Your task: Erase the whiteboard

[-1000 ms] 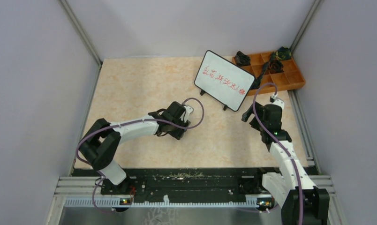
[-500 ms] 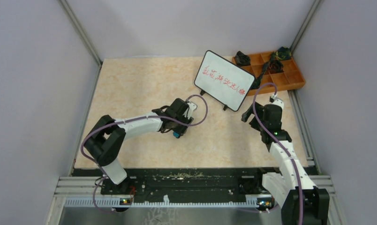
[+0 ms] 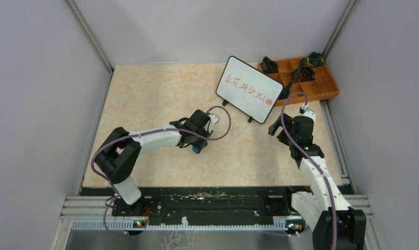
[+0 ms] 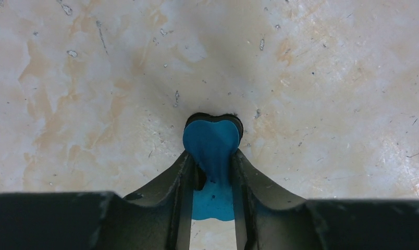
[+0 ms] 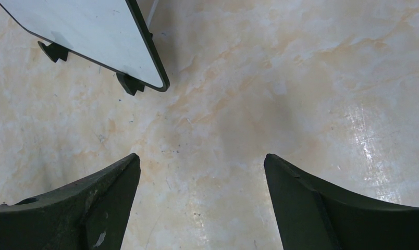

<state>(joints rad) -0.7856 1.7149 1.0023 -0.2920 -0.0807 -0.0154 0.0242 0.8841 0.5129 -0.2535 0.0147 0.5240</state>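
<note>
The whiteboard (image 3: 249, 88) stands tilted on its two black feet at the back right of the table, with red handwriting across its face. Its lower corner and feet show in the right wrist view (image 5: 93, 31). My left gripper (image 3: 197, 147) is low over the middle of the table, well short of the board. In the left wrist view the left gripper (image 4: 211, 156) is shut on a blue eraser (image 4: 211, 138) with a black underside. My right gripper (image 3: 283, 130) hangs just in front of the board's right foot. It stands open (image 5: 202, 161) with only bare table between its fingers.
An orange compartment tray (image 3: 327, 86) sits behind the board at the back right, with black items (image 3: 269, 64) in some compartments. Grey walls close in the table on three sides. The arm bases and a black rail run along the near edge.
The left arm has shifted slightly right, and its jaws have closed in on the blue eraser. The right arm and the whiteboard have not moved.
</note>
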